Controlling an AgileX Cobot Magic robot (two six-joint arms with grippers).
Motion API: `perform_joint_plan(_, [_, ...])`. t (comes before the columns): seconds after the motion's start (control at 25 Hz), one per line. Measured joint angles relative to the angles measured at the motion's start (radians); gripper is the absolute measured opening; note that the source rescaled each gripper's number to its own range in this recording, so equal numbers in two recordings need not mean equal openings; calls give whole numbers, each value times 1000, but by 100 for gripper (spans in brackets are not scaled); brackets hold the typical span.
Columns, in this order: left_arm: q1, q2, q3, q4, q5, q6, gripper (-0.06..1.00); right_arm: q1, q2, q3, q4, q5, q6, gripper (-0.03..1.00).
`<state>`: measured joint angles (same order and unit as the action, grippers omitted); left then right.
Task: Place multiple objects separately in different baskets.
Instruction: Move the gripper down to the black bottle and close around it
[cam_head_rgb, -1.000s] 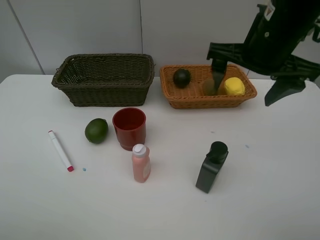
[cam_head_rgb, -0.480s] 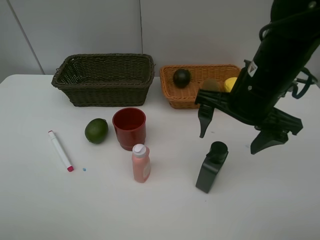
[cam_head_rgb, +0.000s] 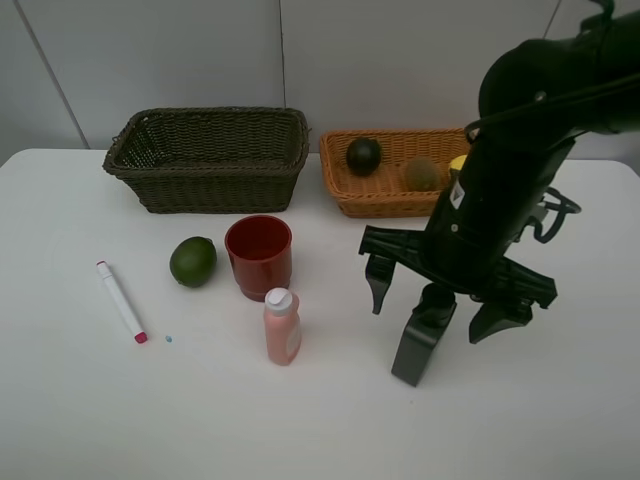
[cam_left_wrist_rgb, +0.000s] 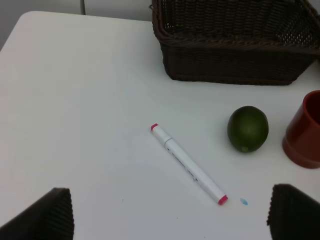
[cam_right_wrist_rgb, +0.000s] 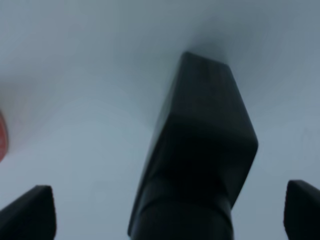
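Leftmost on the surface (cam_head_rgb: 80, 410) sit the marker (cam_head_rgb: 121, 301), lime (cam_head_rgb: 193, 261), red cup (cam_head_rgb: 259, 256) and pink bottle (cam_head_rgb: 282, 327) before the dark basket (cam_head_rgb: 215, 190); only the left wrist view shows the left fingers (cam_left_wrist_rgb: 47, 215), apart and empty. Rightward, the right fingers (cam_head_rgb: 378, 285) straddle the black bottle (cam_head_rgb: 415, 350), spread apart, and the arm (cam_head_rgb: 510, 180) hides much of the lemon (cam_head_rgb: 458, 162) in the tan basket (cam_head_rgb: 385, 205).

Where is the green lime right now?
In the exterior high view, the green lime lies on the left side, just left of the red cup and in front of the dark basket.
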<state>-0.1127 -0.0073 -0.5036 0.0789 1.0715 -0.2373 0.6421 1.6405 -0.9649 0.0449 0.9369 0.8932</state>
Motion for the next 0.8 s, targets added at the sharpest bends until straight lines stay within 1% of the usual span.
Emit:
perform_joint_plan(0.24, [0,0,0,0,0,0,100,0,56,2,4,-53,1,100])
perform_joint_plan(0.48, [0,0,0,0,0,0,100,0,103,2,23,-55,1,100])
perform_joint_plan(0.72, [0,0,0,0,0,0,100,0,104,2,26,-55,1,100])
perform_joint_plan(0.8, [0,0,0,0,0,0,100,0,104,2,26,-55,1,97])
